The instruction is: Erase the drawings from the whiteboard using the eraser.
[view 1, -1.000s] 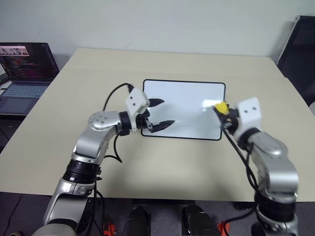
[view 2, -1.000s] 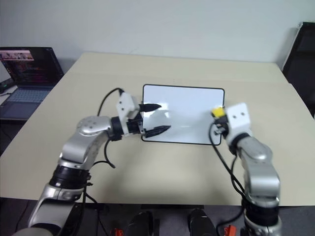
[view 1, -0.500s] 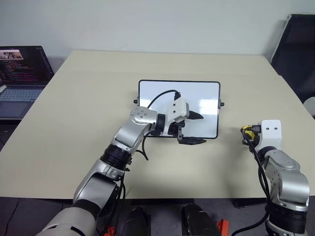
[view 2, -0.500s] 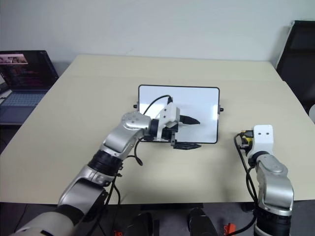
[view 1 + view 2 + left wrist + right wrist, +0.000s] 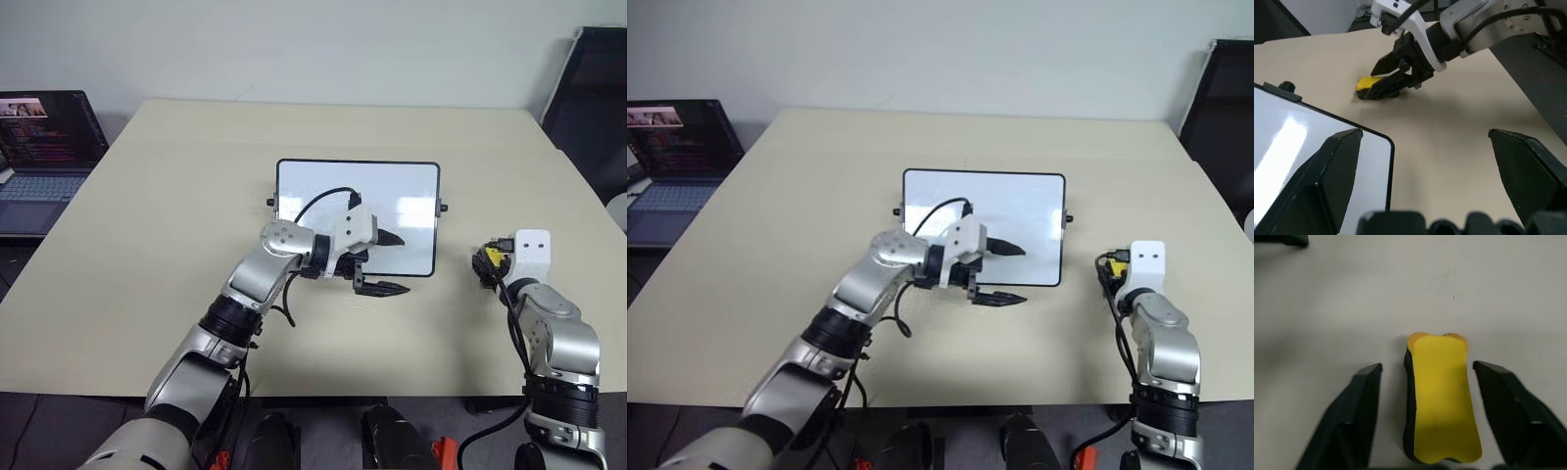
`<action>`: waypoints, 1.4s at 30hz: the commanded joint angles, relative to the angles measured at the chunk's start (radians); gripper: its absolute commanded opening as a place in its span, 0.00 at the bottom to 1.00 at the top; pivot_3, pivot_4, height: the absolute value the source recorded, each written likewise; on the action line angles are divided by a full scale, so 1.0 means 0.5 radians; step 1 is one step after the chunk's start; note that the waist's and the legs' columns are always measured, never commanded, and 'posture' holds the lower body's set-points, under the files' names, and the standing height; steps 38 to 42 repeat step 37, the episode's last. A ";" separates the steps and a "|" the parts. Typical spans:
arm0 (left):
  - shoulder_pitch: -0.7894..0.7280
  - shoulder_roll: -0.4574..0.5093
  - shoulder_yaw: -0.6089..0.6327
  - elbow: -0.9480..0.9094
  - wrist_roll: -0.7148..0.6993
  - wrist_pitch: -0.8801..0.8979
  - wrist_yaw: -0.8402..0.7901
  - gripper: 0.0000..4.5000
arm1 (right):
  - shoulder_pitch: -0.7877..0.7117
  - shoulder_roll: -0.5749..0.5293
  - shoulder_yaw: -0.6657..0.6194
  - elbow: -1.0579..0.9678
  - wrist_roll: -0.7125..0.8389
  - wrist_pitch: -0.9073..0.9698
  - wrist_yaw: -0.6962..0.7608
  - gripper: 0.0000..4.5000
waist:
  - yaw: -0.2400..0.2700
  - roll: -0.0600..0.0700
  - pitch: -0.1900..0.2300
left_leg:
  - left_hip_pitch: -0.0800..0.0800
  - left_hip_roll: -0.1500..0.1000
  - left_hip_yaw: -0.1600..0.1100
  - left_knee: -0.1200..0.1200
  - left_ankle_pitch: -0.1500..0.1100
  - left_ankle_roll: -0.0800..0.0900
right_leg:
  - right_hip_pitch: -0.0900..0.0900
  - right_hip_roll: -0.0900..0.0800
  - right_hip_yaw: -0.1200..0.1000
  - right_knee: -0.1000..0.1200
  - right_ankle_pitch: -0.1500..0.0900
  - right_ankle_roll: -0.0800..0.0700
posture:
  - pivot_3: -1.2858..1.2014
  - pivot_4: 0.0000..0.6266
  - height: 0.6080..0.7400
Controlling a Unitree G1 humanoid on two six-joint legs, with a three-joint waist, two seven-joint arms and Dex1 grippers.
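Note:
The whiteboard [image 5: 333, 191] lies flat in the middle of the table, black-framed, its visible surface blank white with glare. The drawings are out of view. My left gripper [image 5: 404, 262] hovers open over the board's near right corner, pointing right. In the left wrist view that corner [image 5: 1371, 147] sits between its fingers. The yellow eraser [image 5: 1442, 396] lies on the table to the right of the board. My right gripper [image 5: 1427, 366] stands open around it, with a gap on each side. The left wrist view also has the eraser [image 5: 1369, 85] at the right gripper's tips.
An open laptop [image 5: 44, 147] stands at the far left, off the table. A black chair [image 5: 593, 98] is at the far right. The beige table [image 5: 147, 245] stretches wide on all sides of the board.
My right gripper carried the eraser off the board's right edge down to the table and opened. My left gripper swung right across the board's near edge. The head camera shifted too.

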 commanded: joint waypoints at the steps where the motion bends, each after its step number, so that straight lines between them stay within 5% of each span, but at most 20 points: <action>1: 0.036 0.029 0.083 -0.133 -0.021 0.043 0.067 1.00 | -0.030 -0.051 -0.007 -0.135 0.051 -0.042 -0.005 0.99 | 0.000 0.000 0.000 | 0.000 0.000 0.000 0.000 0.000 0.000 | 0.000 0.000 0.000 0.000 0.000 0.000 | 0.52 0.24 1.00; 13: 0.529 0.178 0.754 -0.506 -0.220 0.304 0.678 1.00 | 0.360 -0.015 0.185 -0.963 0.316 -0.043 0.144 0.99 | 0.007 0.003 0.000 | 0.000 0.004 -0.003 0.000 0.000 0.000 | 0.000 0.002 -0.003 0.000 -0.001 -0.001 | 0.52 0.24 1.00; 19: 0.980 0.049 1.235 -0.763 -0.182 0.242 1.335 1.00 | 0.685 0.232 0.357 -0.692 -0.033 -0.904 -0.235 0.99 | 0.009 -0.001 -0.002 | 0.003 0.002 0.000 0.002 0.000 -0.001 | 0.005 -0.002 -0.003 -0.002 -0.007 -0.012 | 0.52 0.24 1.00; 29: 1.123 -0.099 1.137 -0.866 0.045 0.222 1.801 1.00 | 0.830 0.229 -0.046 -0.425 0.275 -1.237 -0.169 0.99 | 0.028 -0.003 -0.003 | 0.004 0.000 0.000 0.011 0.000 -0.001 | 0.010 -0.005 -0.003 -0.003 -0.004 -0.012 | 0.52 0.24 1.00; 42: 1.164 -0.139 0.993 -0.858 0.043 0.210 1.794 1.00 | 0.883 0.106 -0.028 -0.520 0.256 -1.124 -0.130 0.99 | 0.014 -0.003 -0.003 | 0.004 0.000 0.001 0.010 0.000 -0.001 | 0.009 -0.004 -0.002 -0.002 -0.004 -0.012 | 0.52 0.24 1.00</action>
